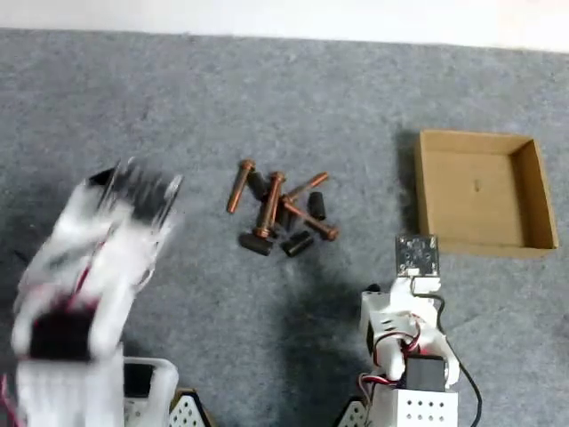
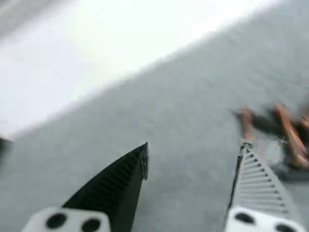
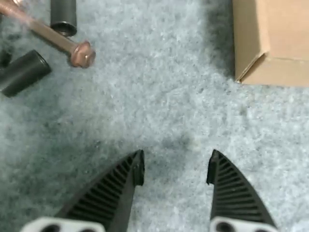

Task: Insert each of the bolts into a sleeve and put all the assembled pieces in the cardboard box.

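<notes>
Several copper bolts point(image 1: 271, 203) and black sleeves point(image 1: 297, 242) lie in a loose heap on the grey carpet mid-table. The open cardboard box point(image 1: 481, 191) sits to their right with nothing inside. My left gripper point(image 1: 142, 191) hangs raised and blurred left of the heap, open, its fingers point(image 2: 125, 183) wide apart over bare carpet, with the bolts point(image 2: 289, 133) off to one side. My right gripper point(image 3: 175, 166) is open above the carpet near the table's front, between a bolt point(image 3: 58, 41) with sleeves point(image 3: 23, 71) and the box's corner point(image 3: 270, 43). Nothing is held.
Grey carpet point(image 1: 267, 98) covers the table, with a white strip along the far edge. The right arm's body point(image 1: 404, 338) stands at the front right, the left arm's base point(image 1: 133, 391) at the front left. Open carpet lies between heap and box.
</notes>
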Robot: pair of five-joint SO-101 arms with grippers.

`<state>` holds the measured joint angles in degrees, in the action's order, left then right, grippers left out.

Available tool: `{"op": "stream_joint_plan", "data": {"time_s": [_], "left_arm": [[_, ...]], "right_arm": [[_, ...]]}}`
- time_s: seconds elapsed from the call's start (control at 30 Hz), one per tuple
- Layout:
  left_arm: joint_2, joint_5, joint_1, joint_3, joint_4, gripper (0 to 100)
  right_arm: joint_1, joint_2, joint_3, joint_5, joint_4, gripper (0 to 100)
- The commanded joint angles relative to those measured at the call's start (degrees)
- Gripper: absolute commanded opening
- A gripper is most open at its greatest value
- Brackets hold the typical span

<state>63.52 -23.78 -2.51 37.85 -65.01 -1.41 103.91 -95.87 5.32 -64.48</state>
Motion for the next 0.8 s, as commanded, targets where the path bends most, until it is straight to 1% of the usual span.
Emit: {"op": "stream_joint_plan", "data": {"time_s": [0.0, 0.1, 0.13, 0.2, 0.3, 0.37, 0.43, 0.5, 0.63, 0.7, 0.77], "left_arm": [[-26.15, 2.55, 8.04, -8.57, -5.27, 27], [-34.33, 2.55, 11.47, -9.71, -5.63, 27], [-35.65, 4.22, 11.56, -9.63, -4.40, 27], [-37.49, 9.76, 11.56, -8.31, -0.44, 27], [-37.76, 14.77, 10.33, -2.15, 8.09, 27], [-37.76, 16.97, 9.36, 4.26, 16.09, 27], [-37.76, 18.46, 8.92, 10.24, 23.56, 27], [-37.76, 18.81, 9.10, 13.85, 28.13, 28], [-38.29, 18.90, 10.24, 15.87, 31.56, 28], [-38.37, 18.55, 12.00, 15.87, 30.86, 28], [-38.37, 18.46, 12.62, 15.96, 28.40, 28]], "right_arm": [[0.84, -0.04, -8.66, -0.18, -0.22, 20.2], [3.82, -0.04, -8.66, -0.18, -0.13, 20.2], [4.44, -0.04, -8.66, -0.18, 0.31, 20.2], [6.11, -0.04, -8.66, -0.18, 1.10, 20.2], [8.92, -0.04, -8.66, -0.18, 2.86, 20.2], [10.07, -0.04, -8.66, -0.35, 3.47, 20.2], [10.24, -0.04, -8.66, -0.18, 3.47, 20.2], [10.42, -0.04, -8.66, -0.09, 3.12, 20.2], [11.21, -0.48, -8.66, 0.70, 2.86, 20.2], [13.85, -0.04, -8.66, 5.36, 1.19, 20.2], [15.60, -0.04, -7.69, 8.97, 0.66, 20.2]]}}
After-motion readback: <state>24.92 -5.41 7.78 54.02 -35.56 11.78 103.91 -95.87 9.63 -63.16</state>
